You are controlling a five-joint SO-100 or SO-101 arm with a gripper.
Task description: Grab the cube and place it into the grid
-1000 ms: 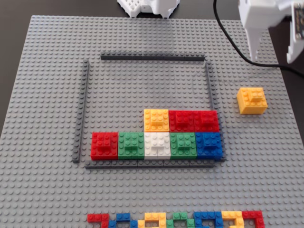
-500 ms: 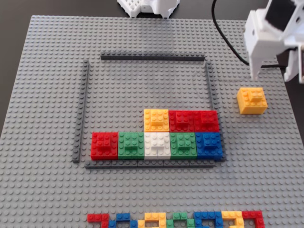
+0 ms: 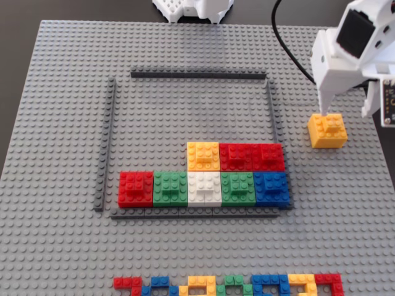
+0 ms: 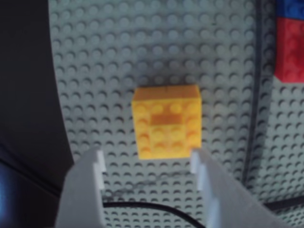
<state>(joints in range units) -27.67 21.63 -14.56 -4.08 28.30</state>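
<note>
Item: the cube [image 3: 327, 130], yellow-orange, with a smaller raised brick on top. Location: on the grey studded baseplate [image 3: 55, 123], outside the grid [image 3: 270, 105], just beyond its right-hand strip in the fixed view. Not lifted.

Item: the grid, a square outline of dark strips. Contents: eight blocks in two rows along its lower side (red, green, white, green, blue; above them yellow, red, red). Upper part unfilled.

Item: row of small mixed-colour bricks [image 3: 228, 285] at the baseplate's lower edge, apart from the work.

Task status: approach stage. Grasp, carry and placement inside the grid all remain, by my reading.

Item: the tool [image 4: 148, 159], white, two-fingered. State: fingers spread, wider than the cube, nothing held. In the wrist view the tips sit just short of the cube's near edge, one to each side; the blur leaves contact uncertain, probably none.
</note>
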